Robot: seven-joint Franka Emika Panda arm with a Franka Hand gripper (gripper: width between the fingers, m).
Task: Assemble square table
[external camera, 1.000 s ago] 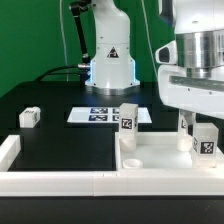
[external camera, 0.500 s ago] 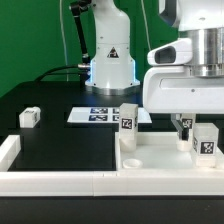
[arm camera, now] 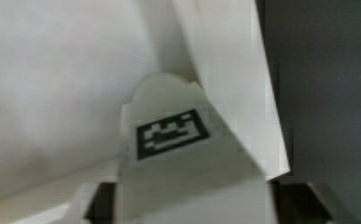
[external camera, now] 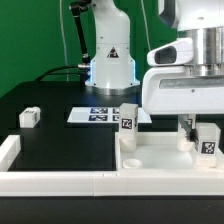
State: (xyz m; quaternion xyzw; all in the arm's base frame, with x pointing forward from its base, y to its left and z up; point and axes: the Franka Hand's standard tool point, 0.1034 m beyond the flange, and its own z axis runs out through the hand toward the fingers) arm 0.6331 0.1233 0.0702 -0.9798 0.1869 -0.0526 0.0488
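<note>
Square table's thick white slab [external camera: 160,150] lies at the desk's front edge, tagged legs [external camera: 128,122] upright on it, while the gripper [external camera: 186,128] closes around one tagged leg [arm camera: 180,150], fingers [arm camera: 102,202] straddling it half-spread, seemingly to screw it in; contact unclear.

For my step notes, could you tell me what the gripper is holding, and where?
It cannot be told: the gripper straddles a tagged white leg block, but contact is not visible.
</note>
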